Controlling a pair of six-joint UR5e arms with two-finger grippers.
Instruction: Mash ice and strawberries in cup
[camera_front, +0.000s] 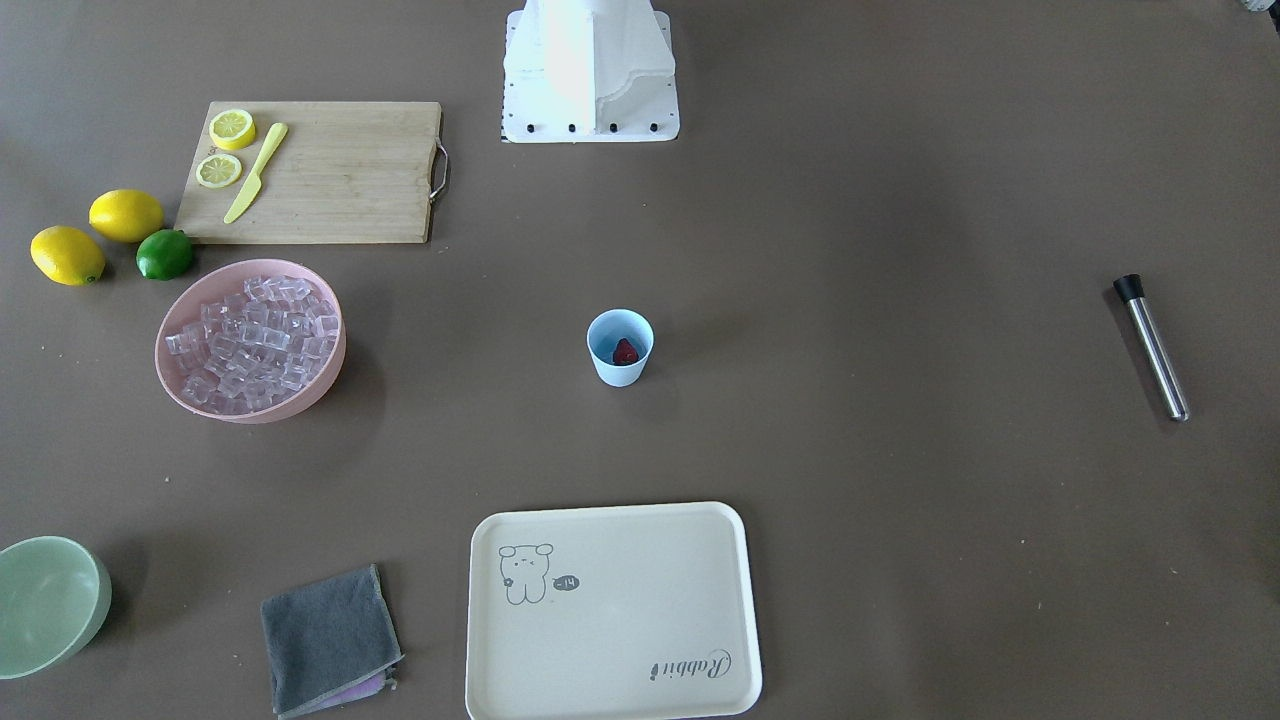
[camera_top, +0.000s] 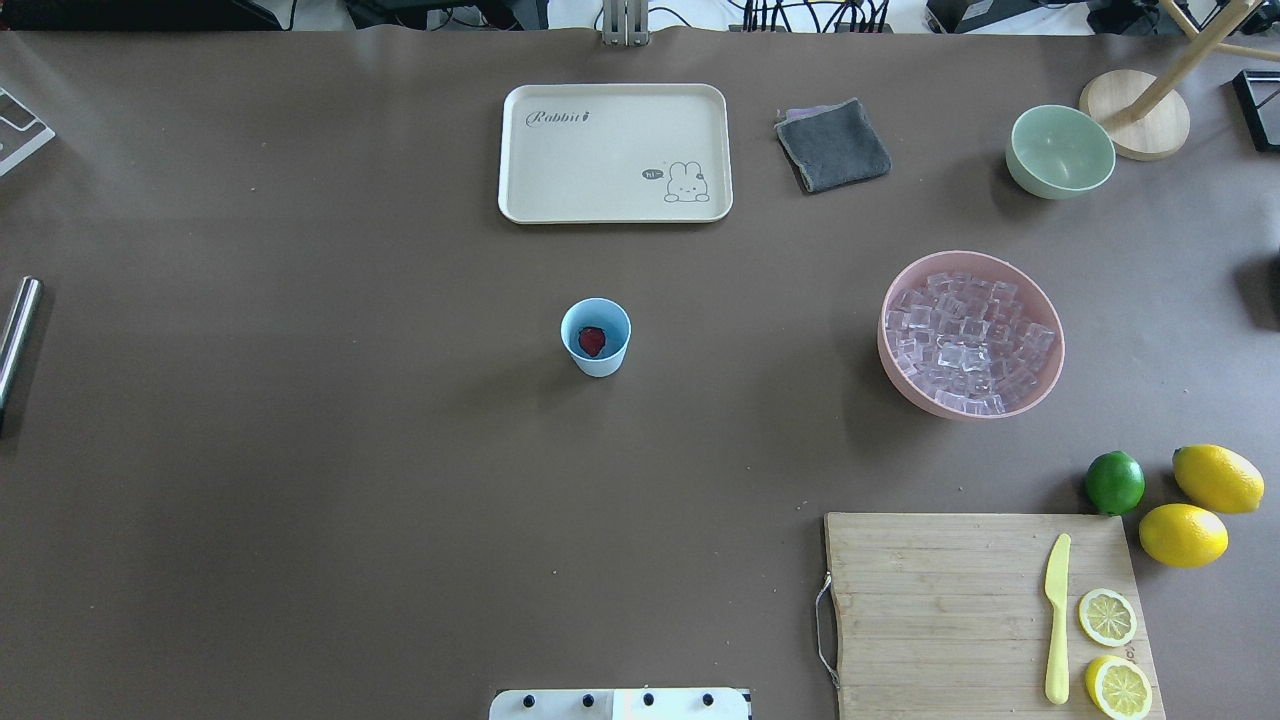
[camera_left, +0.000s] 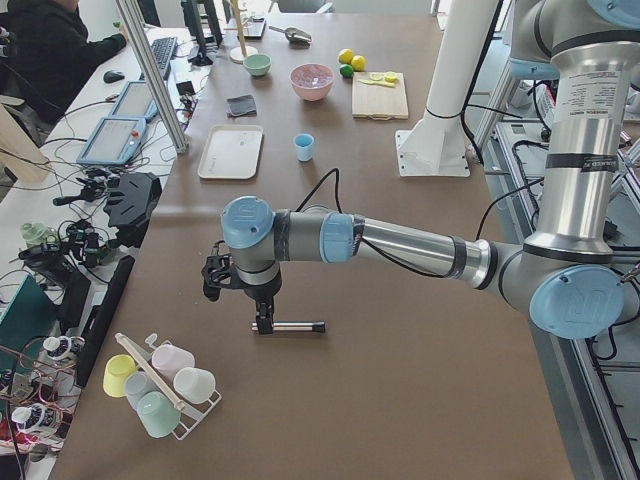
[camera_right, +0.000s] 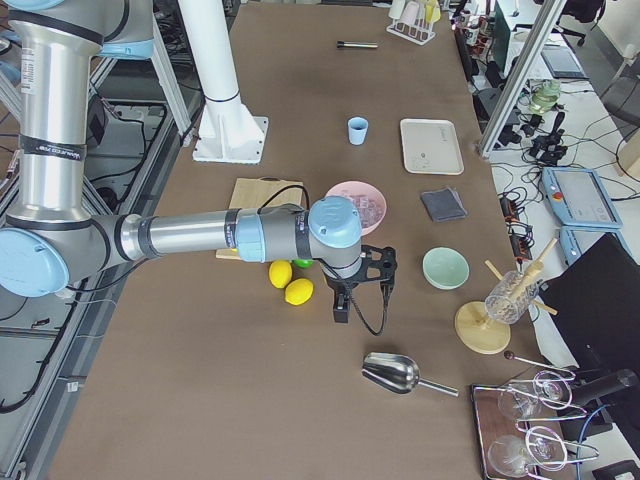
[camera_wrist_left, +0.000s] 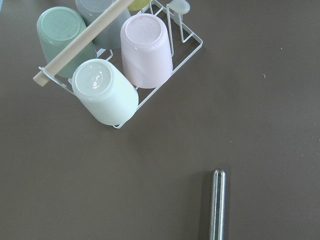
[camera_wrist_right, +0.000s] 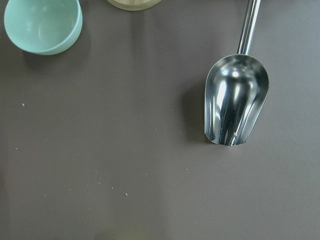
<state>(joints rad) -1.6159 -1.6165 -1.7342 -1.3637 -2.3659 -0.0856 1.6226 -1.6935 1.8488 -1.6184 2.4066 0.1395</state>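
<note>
Across the table from the robot, the front-facing camera finds the cup (camera_front: 620, 348) upright near the middle of the brown table (camera_front: 900, 500), well apart from everything else, with the strawberry (camera_front: 626, 351) lying in its bottom. The ice (camera_front: 255, 340) is heaped in the pink bowl (camera_front: 305, 400) on that view's left. A steel rod (camera_front: 1152, 348) with a black cap lies far off on the right.

From overhead the layout reads the same: cup central, berry inside, ice bowl to the right, near a lime (camera_top: 1114, 482).

The exterior left view shows the left gripper (camera_left: 264, 326) pointing down at one end of the rod, well above it. Whether its jaws are parted or closed I cannot tell. A rack (camera_left: 150, 370) of upturned cups stands nearby.

The exterior right view has the right gripper (camera_right: 342, 312) hanging over bare table between two lemons (camera_right: 298, 291) and a metal scoop (camera_right: 392, 372) — its jaws cannot be judged either.

The left wrist camera looks down on the rack and the rod's rounded end; the right wrist camera looks down on the scoop and a pale-green bowl (camera_wrist_right: 42, 22).
</note>
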